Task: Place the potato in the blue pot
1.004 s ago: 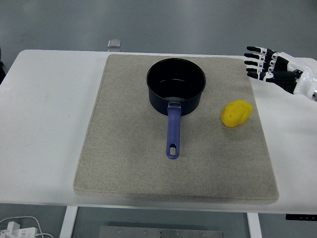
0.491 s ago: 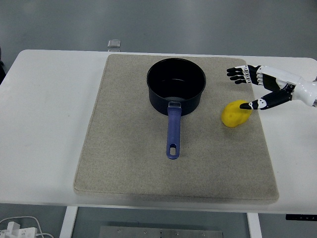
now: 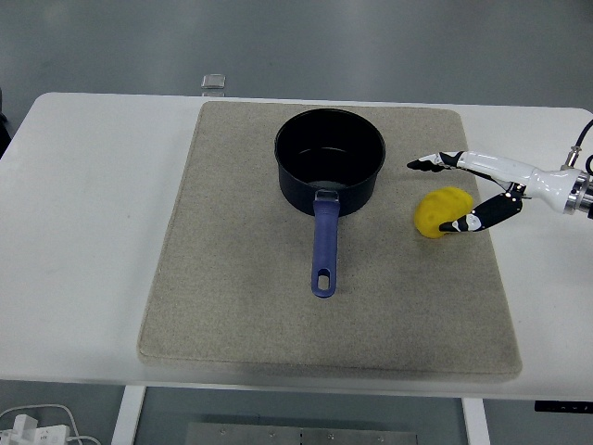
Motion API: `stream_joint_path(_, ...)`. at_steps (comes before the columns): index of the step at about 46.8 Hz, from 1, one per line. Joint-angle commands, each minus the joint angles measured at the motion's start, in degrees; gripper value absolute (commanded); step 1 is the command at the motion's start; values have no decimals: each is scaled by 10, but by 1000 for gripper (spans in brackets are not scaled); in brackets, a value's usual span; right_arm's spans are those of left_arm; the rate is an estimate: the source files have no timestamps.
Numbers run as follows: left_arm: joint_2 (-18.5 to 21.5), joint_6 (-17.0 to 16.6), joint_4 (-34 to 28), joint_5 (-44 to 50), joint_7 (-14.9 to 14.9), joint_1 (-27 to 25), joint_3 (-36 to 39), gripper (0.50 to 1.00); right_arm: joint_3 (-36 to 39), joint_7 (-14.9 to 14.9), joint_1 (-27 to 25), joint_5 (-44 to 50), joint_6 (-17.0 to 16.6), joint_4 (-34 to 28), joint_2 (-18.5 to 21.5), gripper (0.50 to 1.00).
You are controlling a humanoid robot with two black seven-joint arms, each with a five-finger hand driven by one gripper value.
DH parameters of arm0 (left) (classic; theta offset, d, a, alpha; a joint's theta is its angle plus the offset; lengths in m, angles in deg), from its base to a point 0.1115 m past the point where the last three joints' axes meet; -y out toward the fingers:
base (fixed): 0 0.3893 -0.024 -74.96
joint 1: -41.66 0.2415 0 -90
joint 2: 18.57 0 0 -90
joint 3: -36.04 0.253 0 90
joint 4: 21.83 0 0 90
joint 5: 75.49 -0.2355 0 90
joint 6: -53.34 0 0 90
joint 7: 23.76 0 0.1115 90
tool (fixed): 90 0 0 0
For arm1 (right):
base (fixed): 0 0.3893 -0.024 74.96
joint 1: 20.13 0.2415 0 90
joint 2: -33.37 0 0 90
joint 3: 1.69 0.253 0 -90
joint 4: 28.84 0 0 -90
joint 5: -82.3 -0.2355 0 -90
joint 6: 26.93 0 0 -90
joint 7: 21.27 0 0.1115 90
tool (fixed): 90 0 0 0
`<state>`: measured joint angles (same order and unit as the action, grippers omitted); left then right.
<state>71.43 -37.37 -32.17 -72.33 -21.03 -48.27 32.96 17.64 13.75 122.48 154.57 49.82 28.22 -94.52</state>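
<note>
The lumpy yellow potato (image 3: 441, 212) lies on the beige fabric mat (image 3: 232, 278), right of the dark blue pot (image 3: 329, 163), its long axis tilted up-right. The right hand (image 3: 477, 190) brackets it, fingers spread, not closed.

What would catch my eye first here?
Probably the bright yellow potato at the right of the beige mat, with the robot's right hand spread around it, not yet closed. Next, the dark blue pot standing empty at the mat's far middle, handle pointing toward the near edge.
</note>
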Motion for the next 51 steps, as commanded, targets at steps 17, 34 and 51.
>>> stream_joint_path(17, 0, 0, -1, 0, 0, 0, 0, 994, -20, 0, -2, 3, 10, -17, 23, 926)
stream_joint_path(34, 0, 0, 3, 0, 0, 0, 0, 992, -20, 0, -11, 2, 13, -85, 55, 924)
stream_joint_path(51, 0, 0, 3, 0, 0, 0, 1, 994, -32, 0, -12, 2, 19, -94, 54, 807)
